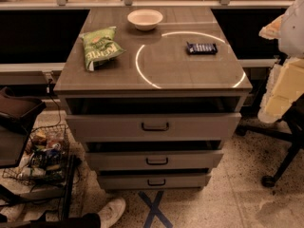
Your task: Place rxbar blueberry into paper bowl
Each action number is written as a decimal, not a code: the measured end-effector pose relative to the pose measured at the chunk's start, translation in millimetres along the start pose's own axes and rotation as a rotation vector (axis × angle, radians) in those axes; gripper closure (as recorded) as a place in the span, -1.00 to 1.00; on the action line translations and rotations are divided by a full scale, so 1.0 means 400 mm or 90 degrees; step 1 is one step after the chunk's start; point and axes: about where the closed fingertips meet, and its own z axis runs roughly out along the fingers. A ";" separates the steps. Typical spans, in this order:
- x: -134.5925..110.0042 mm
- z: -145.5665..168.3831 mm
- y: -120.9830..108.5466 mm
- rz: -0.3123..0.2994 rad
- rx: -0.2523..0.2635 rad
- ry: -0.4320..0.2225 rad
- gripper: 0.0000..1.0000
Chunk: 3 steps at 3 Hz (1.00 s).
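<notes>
A dark blue rxbar blueberry [202, 47] lies flat on the right side of a grey cabinet's surface [190, 72], inside a bright ring of light [139, 69] that curves across the top. The bar's long side runs left to right and its pale lettering faces up. The off-white paper bowl [145, 19] stands upright near the back edge at the centre, just outside the ring and well apart from the bar, which is not in it. A crinkled green chip bag [100, 47] rests on the left side of the surface, tilted, also outside the ring.

The robot's pale arm [285, 91] shows along the right edge of the view, off the cabinet's side. What looks like its end effector [271, 27] juts leftward at the upper right, near the front right corner of the surface. It is clear of the bar, the bowl and the bag, and whether it is spread or closed I cannot tell.

Below the top, three drawers [154, 126] with dark handles step outward. A wire basket [42, 158] of packets sits on the speckled floor at the left. An office chair's base [280, 167] stands at the right. A blue tape cross [154, 210] marks the floor in front, beside a pale shoe [110, 212].
</notes>
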 end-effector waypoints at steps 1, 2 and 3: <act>0.000 0.000 0.000 0.000 0.000 0.000 -1.00; -0.003 0.023 -0.087 0.022 0.042 -0.042 -1.00; 0.011 0.066 -0.230 0.068 0.107 -0.134 -1.00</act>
